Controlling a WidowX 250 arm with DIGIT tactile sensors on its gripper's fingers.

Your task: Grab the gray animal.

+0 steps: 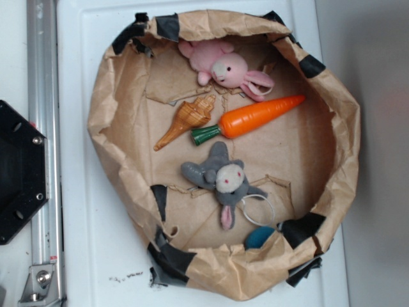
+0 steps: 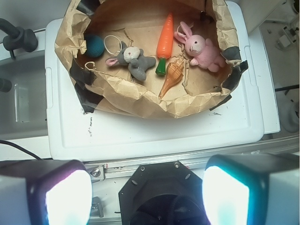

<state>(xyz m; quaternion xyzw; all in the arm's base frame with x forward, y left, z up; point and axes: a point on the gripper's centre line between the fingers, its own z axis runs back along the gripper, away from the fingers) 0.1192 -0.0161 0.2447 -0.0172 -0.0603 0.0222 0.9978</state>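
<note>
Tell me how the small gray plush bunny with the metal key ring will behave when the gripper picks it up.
The small gray plush bunny looks soft, so it would probably squash and flop rather than stay stiff. It seems light for its size. Its thin metal key ring lies loose beside it and would likely dangle, perhaps catching the torn brown paper lining.

A: Any words, labels or numbers here?
B: None I can read from either of my views. Faint dark specks on the white board (image 1: 128, 277) form no letters.
</note>
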